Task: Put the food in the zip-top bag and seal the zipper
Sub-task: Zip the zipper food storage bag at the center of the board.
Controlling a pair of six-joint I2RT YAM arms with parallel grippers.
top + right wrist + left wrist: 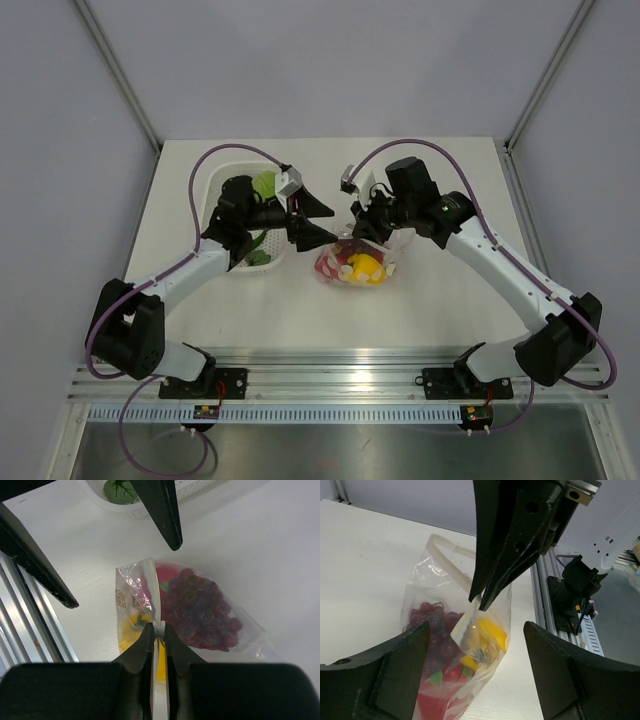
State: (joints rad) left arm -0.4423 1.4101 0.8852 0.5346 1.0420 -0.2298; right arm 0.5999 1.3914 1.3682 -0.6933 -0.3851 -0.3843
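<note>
presently: right gripper [159, 627], jaws pinched shut on the zipper [153, 592], by which the mouth of the zip-top bag [132, 587] is held up, the bag standing on the table [270, 555]. left gripper [475, 630], jaws spread wide, nothing held, poised near the bag mouth. listed inside the bag: grape bunch [200, 612], red piece [165, 575], yellow piece [127, 630]. green food [117, 490] is seen in the white basket [210, 495]. step judged: sealing, zipper not yet sealed. next called for: bag mouth to be gripped by the left gripper, then the strip pressed closed.
</note>
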